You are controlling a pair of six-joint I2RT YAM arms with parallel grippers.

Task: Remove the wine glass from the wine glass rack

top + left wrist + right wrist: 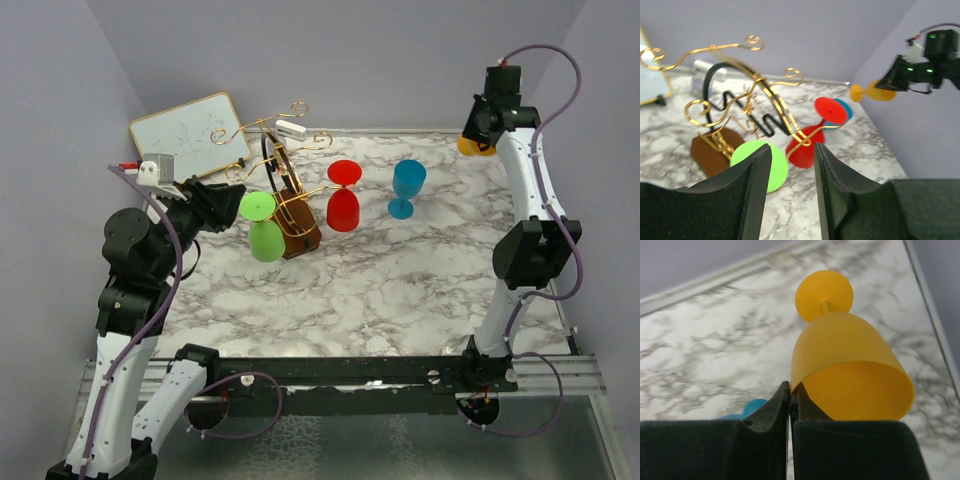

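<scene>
While my right claw [790,390] is clenched on the rim of a yellow wine glass [845,355], holding it on its side above the far right corner of the marble table [380,290], my left claw [792,150] sits close to the gold wire rack [300,237], fingers parted and gripping nothing. A green wine glass [266,240] and a red wine glass [343,210] hang upside down from the rack's arms. A blue wine glass [407,185] stands upright nearby.

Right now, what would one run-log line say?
left gripper: open, by green glass on rack | right gripper: shut on yellow glass | red glass: on rack | blue glass: on table
</scene>
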